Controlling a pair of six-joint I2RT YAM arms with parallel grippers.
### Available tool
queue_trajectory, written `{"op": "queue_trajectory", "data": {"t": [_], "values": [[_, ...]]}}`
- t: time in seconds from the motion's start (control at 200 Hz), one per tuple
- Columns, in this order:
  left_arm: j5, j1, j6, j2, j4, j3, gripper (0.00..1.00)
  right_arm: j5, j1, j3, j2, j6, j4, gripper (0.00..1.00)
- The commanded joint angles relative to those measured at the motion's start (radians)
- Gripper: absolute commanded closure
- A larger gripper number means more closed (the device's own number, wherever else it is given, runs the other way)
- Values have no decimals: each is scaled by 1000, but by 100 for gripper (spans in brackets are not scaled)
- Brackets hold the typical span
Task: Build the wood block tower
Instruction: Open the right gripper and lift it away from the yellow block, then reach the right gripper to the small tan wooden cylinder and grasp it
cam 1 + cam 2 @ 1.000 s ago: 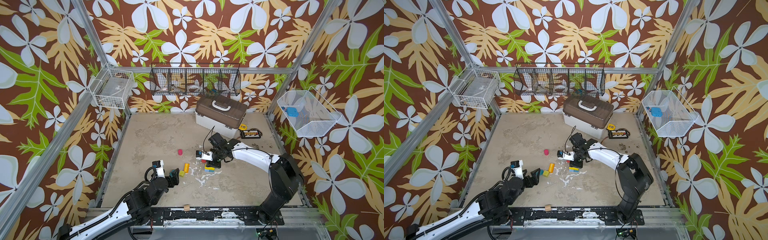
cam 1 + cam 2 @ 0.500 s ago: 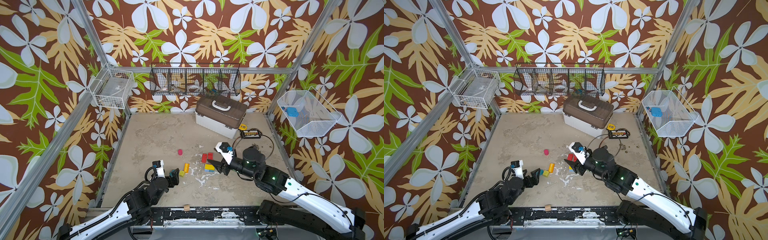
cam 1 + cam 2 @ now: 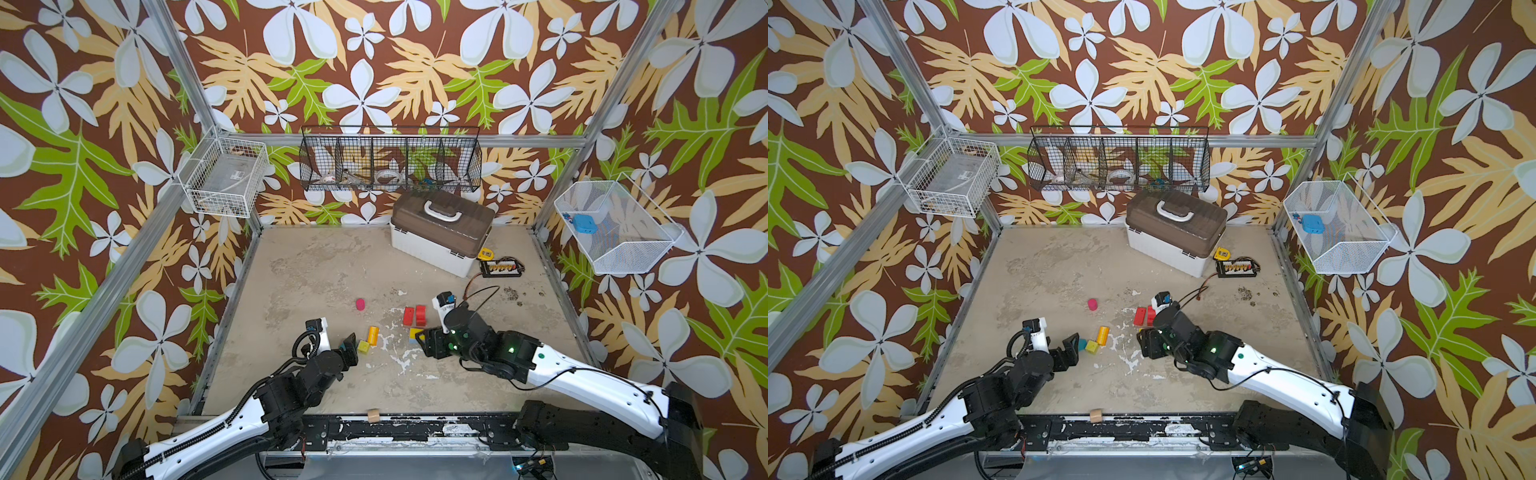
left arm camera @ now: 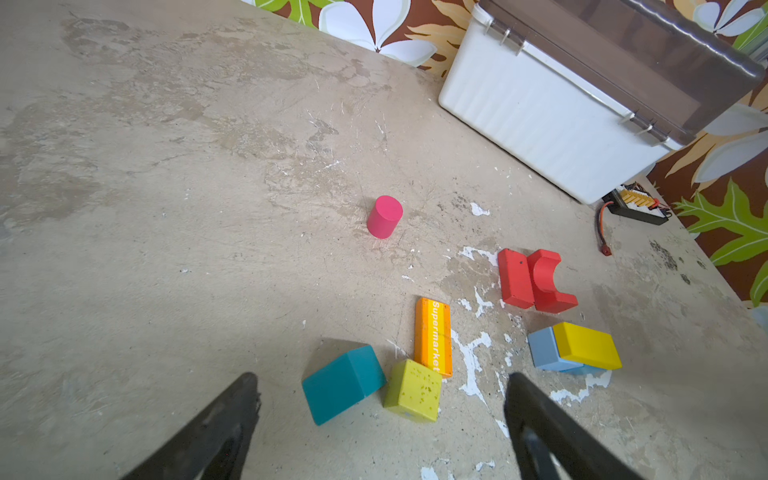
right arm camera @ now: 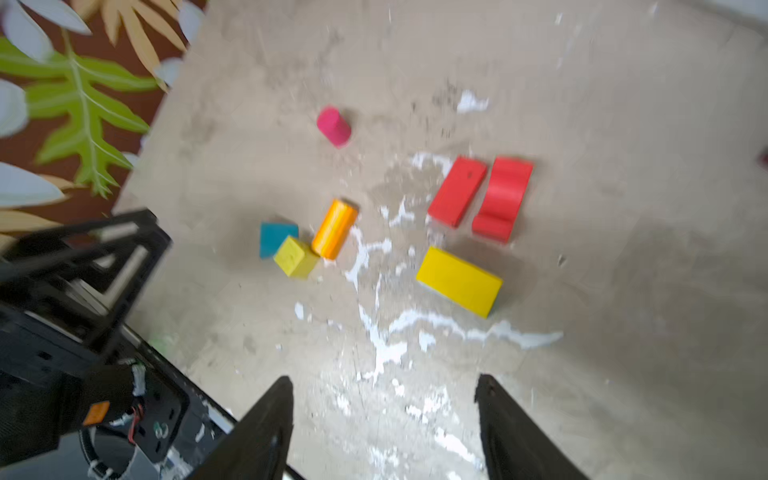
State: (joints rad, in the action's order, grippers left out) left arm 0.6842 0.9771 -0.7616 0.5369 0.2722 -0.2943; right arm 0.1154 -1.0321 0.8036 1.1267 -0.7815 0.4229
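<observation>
The wood blocks lie scattered mid-table, and no tower shows. The only stack is a yellow block point(image 4: 586, 345) on a blue block point(image 4: 544, 349). Beyond them lie a red block point(image 3: 408, 316) and a red arch point(image 3: 420, 314). A pink cylinder point(image 3: 360, 304) stands apart. An orange piece point(image 4: 433, 336), a yellow-green cube point(image 4: 412, 390) and a teal roof piece point(image 4: 343, 384) cluster just ahead of my open, empty left gripper point(image 4: 382, 386). My right gripper point(image 5: 384, 381) is open and empty, hovering near the yellow block point(image 5: 459, 281) and partly covering it in both top views.
A white case with a brown lid point(image 3: 440, 232) stands at the back, with a small circuit board and cable point(image 3: 500, 268) beside it. A bare wood block point(image 3: 373, 414) sits on the front rail. Wire baskets hang on the walls.
My right gripper has opened and pulled back from the yellow block, which stays on the blue one, and its arm now reaches in from the front right. The left arm has not moved.
</observation>
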Motion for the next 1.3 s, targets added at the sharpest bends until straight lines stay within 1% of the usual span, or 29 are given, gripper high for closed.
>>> {"op": "queue_trajectory", "data": {"t": [0.0,0.085,0.16,0.245,0.395,0.575,0.671,0.876,0.966,1.076,1.191,1.296], "values": [[30,0,-15,-9,5,-2,7,123,-155,13,73,-205,63,23],[35,1,-21,-9,6,-2,7,187,-280,51,152,-291,80,24],[41,0,-26,-3,11,-5,6,224,-367,71,205,-343,60,26],[44,0,-30,-1,15,-5,7,226,-419,96,273,-376,29,28],[50,0,-34,-3,18,-5,6,230,-480,166,395,-414,16,29],[49,1,-35,-9,18,-3,7,187,-508,178,468,-428,-58,30],[49,1,-33,-9,17,-3,6,164,-516,187,512,-433,-90,34],[47,0,-32,-11,17,-2,7,135,-516,251,617,-416,-99,36],[47,0,-31,-11,16,-2,7,142,-516,265,647,-415,-91,37],[46,1,-32,-11,17,-2,7,154,-517,273,667,-420,-70,39],[45,0,-32,-13,15,-2,7,158,-517,267,670,-426,-68,44],[46,0,-31,-13,15,-2,7,152,-517,261,670,-428,-76,45]]}}
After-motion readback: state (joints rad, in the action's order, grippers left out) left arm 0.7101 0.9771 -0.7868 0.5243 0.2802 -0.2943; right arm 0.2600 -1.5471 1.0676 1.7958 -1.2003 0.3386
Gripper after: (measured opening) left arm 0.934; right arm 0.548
